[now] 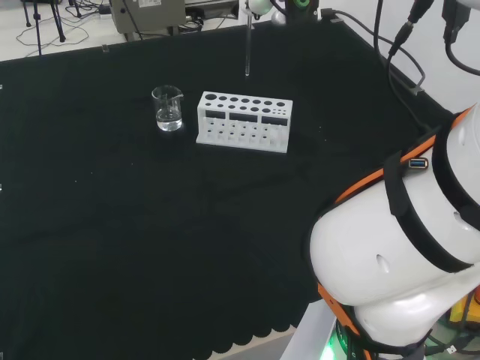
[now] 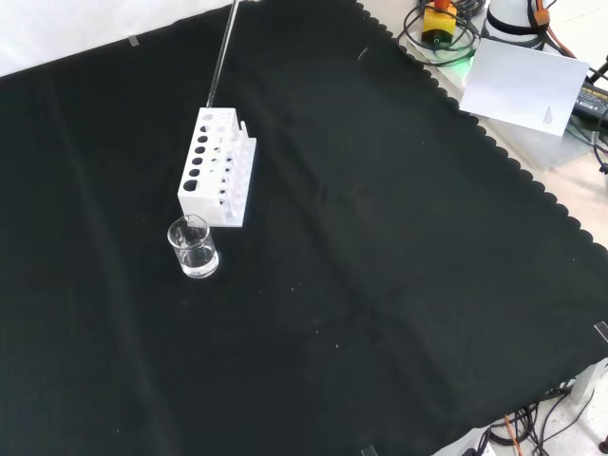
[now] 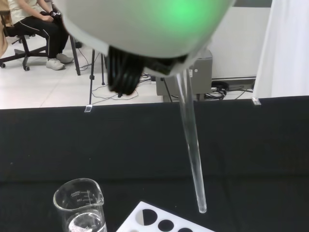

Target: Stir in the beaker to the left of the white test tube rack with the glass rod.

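Your hand was clenched on the glass rod: in the wrist view the rod came out from under the blurred white palm beside the curled black fingers and slanted down to a free tip in the air. That tip hung above the black cloth, just past the far end of the white test tube rack, with the beaker off to the rack's other side and well clear of the rod.

In the head view the rod hung almost upright over the cloth near the bench's far edge, behind the rack. The beaker stood just beside the rack's left end, apart from it, with a little clear liquid in its bottom.

In the front view the rod came down from the top edge toward the rack's far end, and the beaker stood just in front of the rack's near end.
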`<control>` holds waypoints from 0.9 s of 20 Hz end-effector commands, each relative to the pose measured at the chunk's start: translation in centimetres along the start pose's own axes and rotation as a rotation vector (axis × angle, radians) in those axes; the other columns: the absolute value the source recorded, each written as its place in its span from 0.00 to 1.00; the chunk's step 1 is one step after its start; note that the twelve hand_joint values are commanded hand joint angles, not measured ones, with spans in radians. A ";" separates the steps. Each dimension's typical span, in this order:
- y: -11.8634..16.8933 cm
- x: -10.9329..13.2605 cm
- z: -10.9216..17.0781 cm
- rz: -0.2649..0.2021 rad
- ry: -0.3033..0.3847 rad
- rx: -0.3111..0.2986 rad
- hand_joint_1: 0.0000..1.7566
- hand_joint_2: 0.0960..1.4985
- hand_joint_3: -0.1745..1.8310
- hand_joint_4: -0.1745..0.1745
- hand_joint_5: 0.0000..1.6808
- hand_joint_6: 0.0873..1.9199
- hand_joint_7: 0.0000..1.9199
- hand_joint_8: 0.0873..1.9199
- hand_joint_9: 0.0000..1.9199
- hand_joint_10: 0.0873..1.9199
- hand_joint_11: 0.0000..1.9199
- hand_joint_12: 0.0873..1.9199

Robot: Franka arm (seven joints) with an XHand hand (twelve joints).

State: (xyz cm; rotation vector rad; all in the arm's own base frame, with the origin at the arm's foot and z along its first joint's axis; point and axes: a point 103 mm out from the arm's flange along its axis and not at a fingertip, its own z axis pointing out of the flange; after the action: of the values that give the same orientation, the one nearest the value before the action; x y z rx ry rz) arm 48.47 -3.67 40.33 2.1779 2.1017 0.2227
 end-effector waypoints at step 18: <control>6.1 9.1 1.0 -0.204 0.093 -0.001 0.70 0.24 0.59 0.00 0.81 0.33 0.85 0.48 0.99 0.29 0.80 0.53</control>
State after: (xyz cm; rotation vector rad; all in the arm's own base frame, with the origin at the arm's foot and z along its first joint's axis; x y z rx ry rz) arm 52.33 1.00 40.33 2.0736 2.2396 0.2758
